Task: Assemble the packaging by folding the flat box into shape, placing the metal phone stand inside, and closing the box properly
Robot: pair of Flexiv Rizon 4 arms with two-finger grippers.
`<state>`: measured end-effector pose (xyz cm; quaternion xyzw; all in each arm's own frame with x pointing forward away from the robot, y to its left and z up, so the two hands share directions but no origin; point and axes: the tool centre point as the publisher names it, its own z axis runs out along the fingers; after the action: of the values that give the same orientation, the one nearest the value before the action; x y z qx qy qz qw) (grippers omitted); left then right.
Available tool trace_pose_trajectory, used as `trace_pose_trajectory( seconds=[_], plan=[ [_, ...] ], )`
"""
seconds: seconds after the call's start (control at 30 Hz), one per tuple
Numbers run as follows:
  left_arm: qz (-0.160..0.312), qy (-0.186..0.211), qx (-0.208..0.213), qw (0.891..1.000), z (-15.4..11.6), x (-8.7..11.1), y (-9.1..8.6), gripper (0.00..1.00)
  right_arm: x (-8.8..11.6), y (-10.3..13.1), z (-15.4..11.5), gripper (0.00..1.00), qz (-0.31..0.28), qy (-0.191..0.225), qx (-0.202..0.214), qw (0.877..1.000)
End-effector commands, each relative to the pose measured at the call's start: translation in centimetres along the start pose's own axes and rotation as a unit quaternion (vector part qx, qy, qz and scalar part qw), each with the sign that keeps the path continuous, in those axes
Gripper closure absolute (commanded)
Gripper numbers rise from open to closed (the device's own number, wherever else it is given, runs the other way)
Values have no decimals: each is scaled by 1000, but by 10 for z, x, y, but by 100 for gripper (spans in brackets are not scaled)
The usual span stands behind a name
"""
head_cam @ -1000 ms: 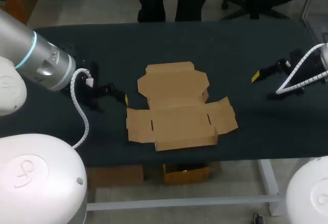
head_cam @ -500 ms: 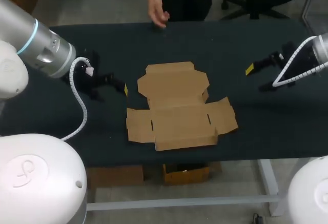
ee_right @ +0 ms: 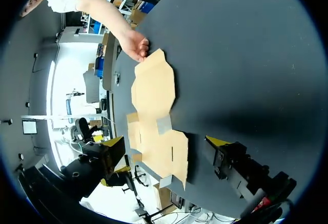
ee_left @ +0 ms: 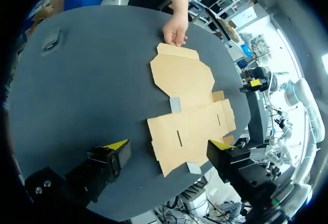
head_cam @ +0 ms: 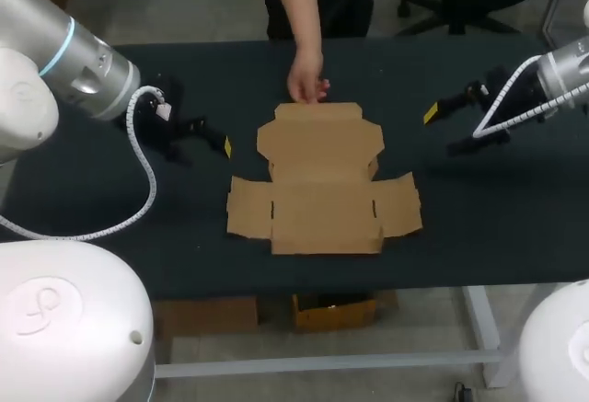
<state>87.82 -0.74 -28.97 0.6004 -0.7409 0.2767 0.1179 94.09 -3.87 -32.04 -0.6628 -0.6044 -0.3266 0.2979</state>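
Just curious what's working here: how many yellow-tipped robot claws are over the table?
2: the left gripper left of the flat brown cardboard box, the right gripper to its right, both open.

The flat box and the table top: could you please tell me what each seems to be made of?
The flat box looks like plain brown cardboard, matte, with die-cut flaps and slots. The table has a dark, dull top, perhaps cloth or rubber; I cannot tell which.

Robotics lab: two robot arms (head_cam: pixel 78 66) flank a table (head_cam: pixel 479 209).
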Motion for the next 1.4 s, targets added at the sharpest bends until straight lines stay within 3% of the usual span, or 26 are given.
trace_pose_trajectory(
  seconds=[0.03,0.8,0.93,1.4],
  plan=[
    [1,0,-10,1000,3,-1,-9,0,-1,6,2,0,0,0,31,1000],
    [1,-1,-10,1000,3,0,-9,0,-1,6,2,0,0,0,31,1000],
    [4,15,-1,1000,5,1,-10,0,-1,9,4,0,0,1,31,1000],
    [12,4,-8,1000,7,2,-20,0,1,11,-5,0,-2,-28,22,999]
  ],
)
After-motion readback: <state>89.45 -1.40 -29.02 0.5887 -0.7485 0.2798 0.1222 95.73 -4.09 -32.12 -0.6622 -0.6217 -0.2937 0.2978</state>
